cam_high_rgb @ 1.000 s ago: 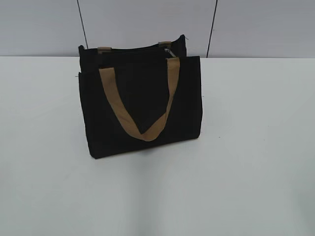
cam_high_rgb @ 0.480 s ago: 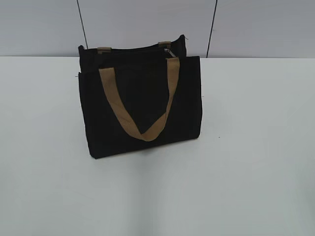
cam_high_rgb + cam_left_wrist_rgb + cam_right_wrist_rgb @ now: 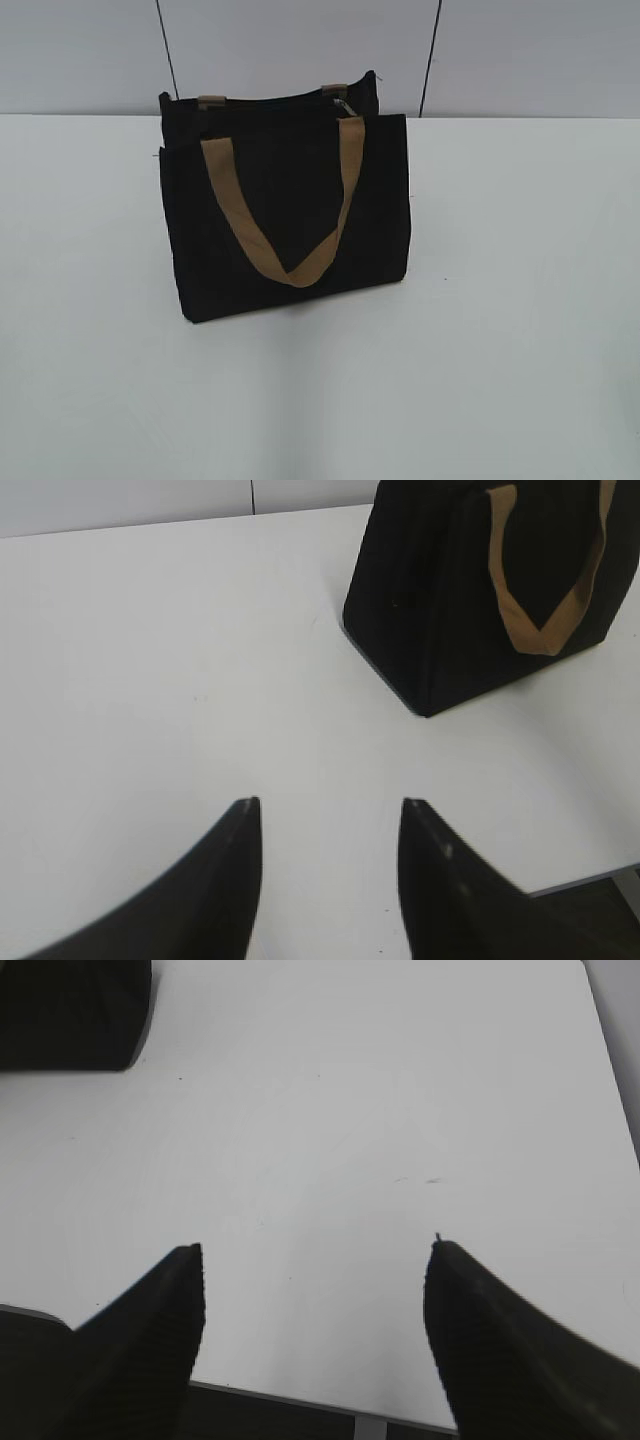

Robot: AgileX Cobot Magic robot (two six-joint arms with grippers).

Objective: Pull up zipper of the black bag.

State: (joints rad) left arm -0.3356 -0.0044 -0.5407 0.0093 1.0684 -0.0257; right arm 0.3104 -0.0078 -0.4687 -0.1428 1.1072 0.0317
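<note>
The black bag [image 3: 290, 215] stands upright on the white table, left of the middle in the exterior view, with a tan strap handle [image 3: 290, 262] hanging down its front. The zipper [image 3: 270, 101] runs along its top edge, and its small silver pull [image 3: 344, 106] sits near the right end. The bag also shows at the top right of the left wrist view [image 3: 440, 600] and at the top left corner of the right wrist view [image 3: 70, 1010]. My left gripper [image 3: 327, 805] is open and empty, well short of the bag. My right gripper [image 3: 315, 1250] is open and empty near the table's front edge.
The white table [image 3: 500, 300] stretches around the bag. A grey panelled wall [image 3: 300, 50] stands behind it. The table's front edge [image 3: 300, 1400] shows under my right gripper.
</note>
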